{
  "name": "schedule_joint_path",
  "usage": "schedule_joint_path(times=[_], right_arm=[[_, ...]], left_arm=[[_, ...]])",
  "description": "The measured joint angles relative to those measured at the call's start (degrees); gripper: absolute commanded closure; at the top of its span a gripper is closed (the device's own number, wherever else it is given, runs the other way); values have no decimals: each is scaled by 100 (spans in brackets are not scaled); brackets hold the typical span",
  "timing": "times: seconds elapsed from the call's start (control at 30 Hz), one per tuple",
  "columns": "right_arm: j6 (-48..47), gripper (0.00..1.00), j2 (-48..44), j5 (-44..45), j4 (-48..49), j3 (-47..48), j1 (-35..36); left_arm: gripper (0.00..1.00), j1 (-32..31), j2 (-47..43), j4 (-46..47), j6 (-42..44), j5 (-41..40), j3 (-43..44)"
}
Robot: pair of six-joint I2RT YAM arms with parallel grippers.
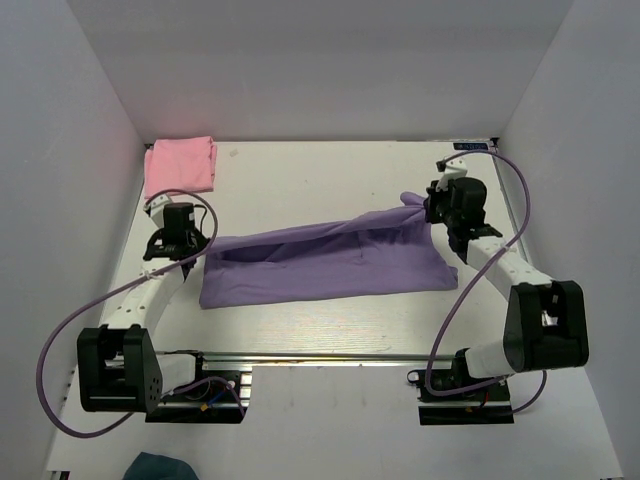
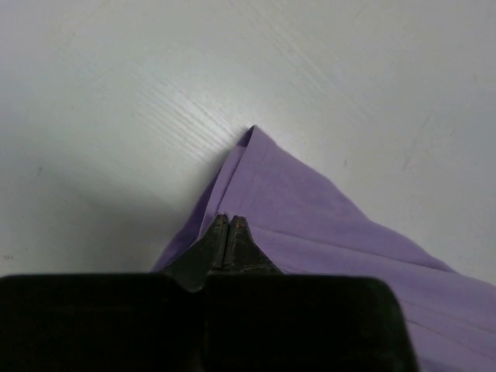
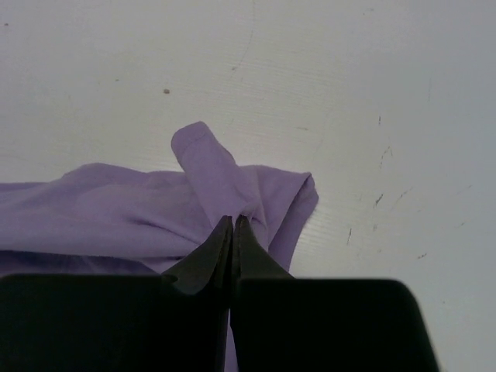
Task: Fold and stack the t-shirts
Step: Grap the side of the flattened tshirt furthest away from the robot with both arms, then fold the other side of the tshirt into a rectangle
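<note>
The lavender-purple t-shirt (image 1: 320,265) lies stretched in a long band across the middle of the table, its upper edge pulled taut between both arms. My left gripper (image 1: 188,248) is shut on the shirt's left corner. In the left wrist view, the purple cloth (image 2: 310,209) fans out past the closed tips of the left gripper (image 2: 226,218). At the shirt's raised right end, my right gripper (image 1: 426,208) is shut on it. The right wrist view shows bunched purple fabric (image 3: 116,213) gathered at the closed tips of the right gripper (image 3: 233,220). The pink t-shirt (image 1: 180,165) sits folded in the far left corner.
White walls (image 1: 80,150) enclose the table on the left, back and right. A metal rail (image 1: 300,357) runs between the arm bases at the near edge. Purple cables (image 1: 60,350) loop beside each arm. A dark teal cloth (image 1: 165,468) pokes in at the bottom.
</note>
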Motion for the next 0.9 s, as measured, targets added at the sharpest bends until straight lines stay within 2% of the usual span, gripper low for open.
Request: schedule_joint_path(times=[0.17, 0.2, 0.27, 0.3, 0.33, 0.37, 0.4, 0.43, 0.47, 0.53, 0.57, 0.67, 0.77, 0.9], right_arm=[[247, 98, -313, 0, 0, -463, -4], [321, 85, -369, 0, 26, -581, -4], [509, 76, -472, 2, 7, -815, -7], [575, 68, -514, 0, -15, -922, -9], [695, 45, -568, -4, -55, -1049, -11], [815, 37, -625, -7, -103, -1167, -17], [890, 26, -686, -2, -170, -1283, -22], [999, 18, -761, 31, -256, -1390, -22], [1106, 10, -855, 109, -382, -1493, -22], [1272, 10, -1108, 308, -575, -1705, -26], [1355, 10, -1298, 433, -710, -1818, -28], [1543, 10, -1930, 603, -997, -2022, -44], [1585, 10, -2138, 511, -970, -1956, -42], [1545, 10, -1582, 68, -929, -1351, -33]], left_arm=[[100, -13, -133, -24, -52, 192, -511], [100, -15, -151, -26, -63, 249, -623], [100, -17, -157, -39, -103, 332, -782], [100, -15, -157, -72, -120, 378, -835], [100, -15, -155, -120, -144, 404, -872], [88, -15, -151, -199, -190, 409, -887], [66, -15, -138, -293, -236, 407, -883], [56, -11, -120, -382, -258, 393, -874], [39, -9, -98, -529, -310, 389, -848], [11, -7, -48, -896, -417, 334, -752], [0, -7, -33, -1086, -516, 258, -684], [0, -7, -24, -1613, -831, 26, -444], [0, 0, -17, -1985, -1008, -120, -127], [0, -39, 81, -2000, -975, -131, 459]])
